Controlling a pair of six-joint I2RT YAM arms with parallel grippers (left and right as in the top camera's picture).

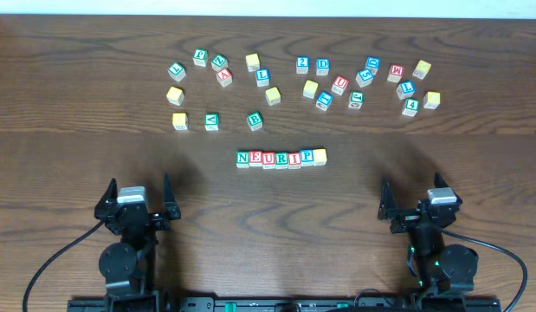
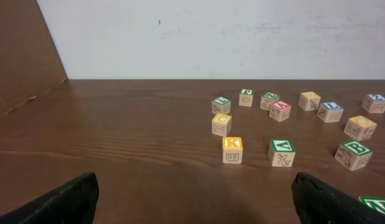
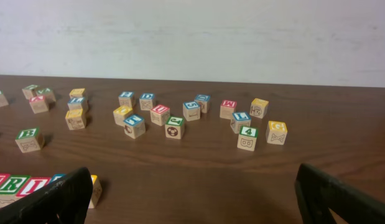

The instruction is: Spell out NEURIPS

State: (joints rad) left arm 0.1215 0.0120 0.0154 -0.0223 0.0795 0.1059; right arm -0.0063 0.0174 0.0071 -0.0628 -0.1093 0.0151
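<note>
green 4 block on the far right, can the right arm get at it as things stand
Probably yes: the right gripper is open and only bare table lies between it and the green 4 block. The yellow block beside it stands close.

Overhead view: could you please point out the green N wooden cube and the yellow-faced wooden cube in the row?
green N wooden cube (image 1: 242, 158), overhead view, top face.
yellow-faced wooden cube (image 1: 319, 156), overhead view, top face.

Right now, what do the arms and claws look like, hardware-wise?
Left arm and right arm: black, round joint housings. Left claw and right claw: two black wedge-shaped fingers each, light grey block at the wrist. Black cables loop out from both bases. Small green spot on the right arm. No markings legible.
</note>
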